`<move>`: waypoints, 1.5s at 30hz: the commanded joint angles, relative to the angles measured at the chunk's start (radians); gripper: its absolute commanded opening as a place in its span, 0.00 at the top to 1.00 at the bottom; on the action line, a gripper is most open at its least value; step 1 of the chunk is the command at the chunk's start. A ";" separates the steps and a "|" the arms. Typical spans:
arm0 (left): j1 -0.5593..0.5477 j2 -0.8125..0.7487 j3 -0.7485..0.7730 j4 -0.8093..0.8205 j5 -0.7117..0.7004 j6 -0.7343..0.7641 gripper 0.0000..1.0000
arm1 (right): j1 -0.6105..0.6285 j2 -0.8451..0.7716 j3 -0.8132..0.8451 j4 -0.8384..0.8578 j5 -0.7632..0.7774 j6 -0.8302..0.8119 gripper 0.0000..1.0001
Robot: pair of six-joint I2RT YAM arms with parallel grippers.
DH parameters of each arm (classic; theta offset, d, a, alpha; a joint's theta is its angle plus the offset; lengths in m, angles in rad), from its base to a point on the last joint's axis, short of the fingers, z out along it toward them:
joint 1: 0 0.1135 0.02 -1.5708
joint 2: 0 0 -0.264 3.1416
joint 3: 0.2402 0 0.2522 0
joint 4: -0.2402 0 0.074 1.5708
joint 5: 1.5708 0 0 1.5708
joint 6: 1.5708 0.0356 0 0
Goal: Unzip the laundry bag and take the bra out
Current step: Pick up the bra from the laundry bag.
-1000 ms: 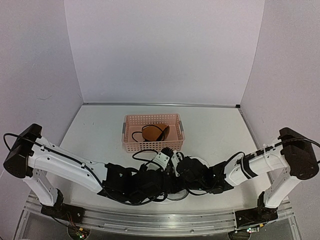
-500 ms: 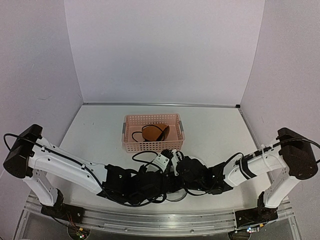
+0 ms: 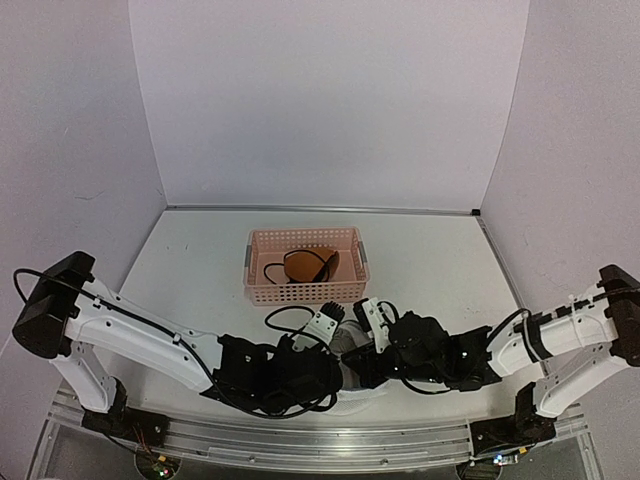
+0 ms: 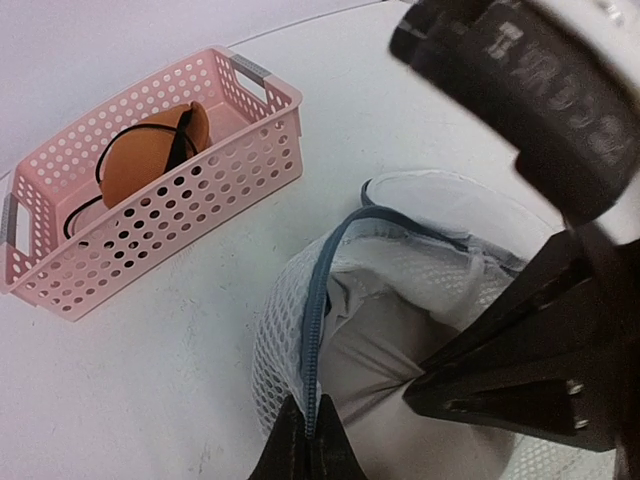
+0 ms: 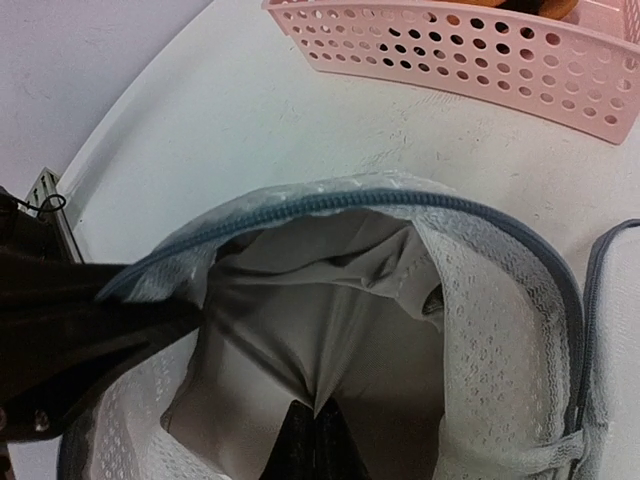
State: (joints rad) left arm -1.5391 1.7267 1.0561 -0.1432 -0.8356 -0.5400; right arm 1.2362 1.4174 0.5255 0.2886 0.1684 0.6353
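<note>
**Operator:** Where is the laundry bag (image 4: 285, 340)?

**Technician:** On the table (image 4: 120, 390), near the pink basket (image 4: 150, 235) on its near side. The zip is open. The left gripper (image 4: 305, 450) is clamped on the zip rim.

**Operator:** What has changed?

**Technician:** The right gripper (image 5: 315, 435) has just closed inside the bag. It nips grey fabric, judged to be the bra (image 5: 300, 320). Extraction can begin.

**Operator:** Item count?

**Technician:** One bag, one bra, one basket holding one orange item (image 4: 150, 150), two grippers.
</note>
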 commanded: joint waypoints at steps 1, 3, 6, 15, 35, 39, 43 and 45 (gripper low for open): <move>0.011 0.008 0.028 -0.030 -0.031 -0.066 1.00 | 0.009 -0.116 -0.030 0.013 -0.014 -0.049 1.00; 0.021 -0.004 0.015 -0.029 -0.018 -0.085 1.00 | 0.009 -0.167 -0.049 -0.003 0.000 -0.061 1.00; 0.030 -0.021 0.002 -0.026 -0.013 -0.091 1.00 | 0.009 -0.239 -0.071 -0.033 0.033 -0.077 1.00; 0.041 -0.039 -0.016 0.002 0.022 -0.096 1.00 | 0.009 -0.404 -0.105 -0.040 0.108 -0.112 1.00; 0.040 -0.008 0.030 0.004 0.054 -0.041 1.00 | 0.010 -0.412 -0.084 0.280 0.168 -0.176 1.00; 0.040 -0.018 0.028 0.004 0.056 -0.036 1.00 | 0.009 -0.386 -0.073 0.333 0.194 -0.189 1.00; 0.040 -0.035 0.015 0.006 0.053 -0.046 1.00 | 0.010 -0.387 -0.064 0.355 0.238 -0.210 1.00; 0.042 -0.054 -0.004 0.015 0.051 -0.060 1.00 | 0.009 -0.396 -0.059 0.356 0.259 -0.224 1.00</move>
State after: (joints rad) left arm -1.5024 1.7302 1.0470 -0.1551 -0.7856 -0.5991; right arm 1.2407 1.0447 0.4156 0.4988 0.3531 0.4488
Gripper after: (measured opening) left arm 0.023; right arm 0.007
